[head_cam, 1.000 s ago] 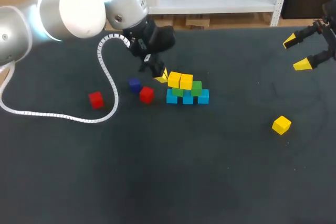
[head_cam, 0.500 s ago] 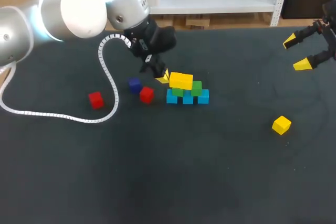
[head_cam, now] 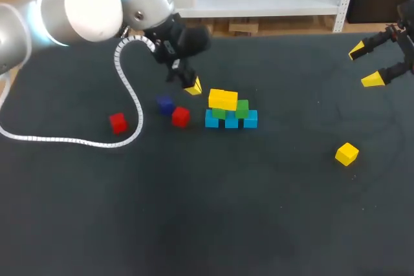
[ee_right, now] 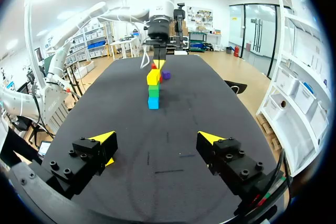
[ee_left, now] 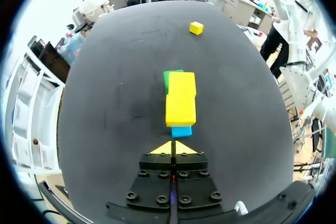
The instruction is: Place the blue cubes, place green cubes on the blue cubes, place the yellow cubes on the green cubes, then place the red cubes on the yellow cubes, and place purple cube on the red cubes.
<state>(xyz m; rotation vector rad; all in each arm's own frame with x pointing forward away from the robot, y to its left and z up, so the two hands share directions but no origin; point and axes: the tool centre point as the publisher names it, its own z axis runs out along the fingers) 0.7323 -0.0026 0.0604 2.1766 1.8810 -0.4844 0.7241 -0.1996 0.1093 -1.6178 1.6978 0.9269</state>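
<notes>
A stack stands mid-table: three blue cubes (head_cam: 231,121) in a row, two green cubes (head_cam: 242,108) on them, two yellow cubes (head_cam: 223,99) side by side on top. My left gripper (head_cam: 192,86) is shut and empty, just left of and behind the stack; in its wrist view the shut tips (ee_left: 173,148) point at the yellow cubes (ee_left: 180,103), a short gap away. A purple cube (head_cam: 165,104) and a red cube (head_cam: 180,116) lie left of the stack, a second red cube (head_cam: 118,122) farther left. My right gripper (head_cam: 369,64) hangs open at the far right edge.
A loose yellow cube (head_cam: 347,154) lies alone at the right front, also ahead of the stack in the left wrist view (ee_left: 196,27). The left arm's white coiled cable (head_cam: 129,88) loops over the table's left part. From the open right gripper (ee_right: 157,139) the stack (ee_right: 153,90) is far ahead.
My left gripper, shut against the left yellow cube a second ago, has pulled back up and to the left. The two yellow cubes now sit flush together.
</notes>
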